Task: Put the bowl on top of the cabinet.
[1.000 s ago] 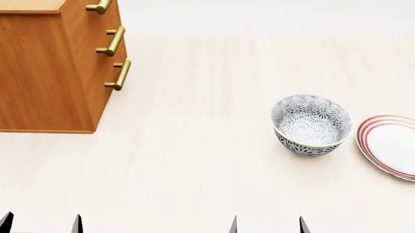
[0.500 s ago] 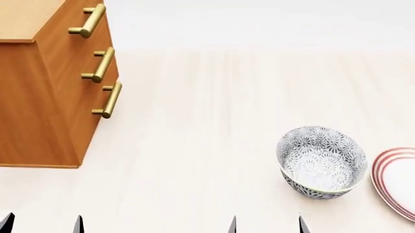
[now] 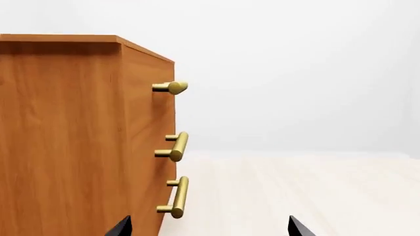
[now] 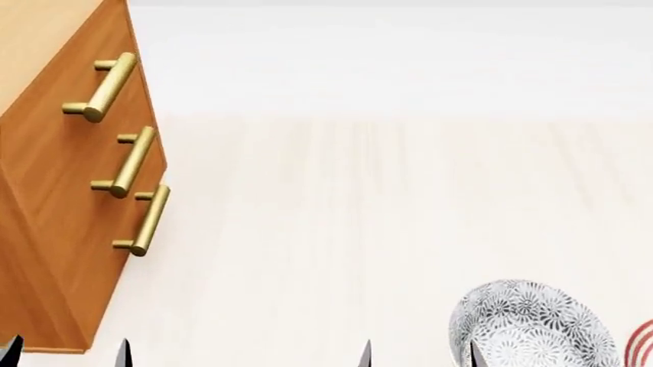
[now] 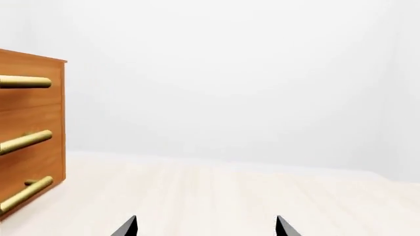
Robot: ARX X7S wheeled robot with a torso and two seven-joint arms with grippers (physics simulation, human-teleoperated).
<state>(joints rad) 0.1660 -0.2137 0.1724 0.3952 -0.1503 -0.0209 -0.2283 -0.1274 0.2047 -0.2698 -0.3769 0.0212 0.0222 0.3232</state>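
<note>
The head view has tilted upward over the last second; the bowl (image 4: 531, 327) has slid from mid-frame to the lower right edge, beside a sliver of the red-ringed plate (image 4: 644, 344), while the cabinet (image 4: 61, 199) looms larger at left, its brass bar handles (image 4: 131, 162) clear; the bowl sits on the pale floor, well apart from the cabinet, ungrasped; both the left gripper (image 3: 206, 227) and right gripper (image 5: 203, 226) show only dark fingertips spread apart, empty; no writing or labels are visible anywhere.
</note>
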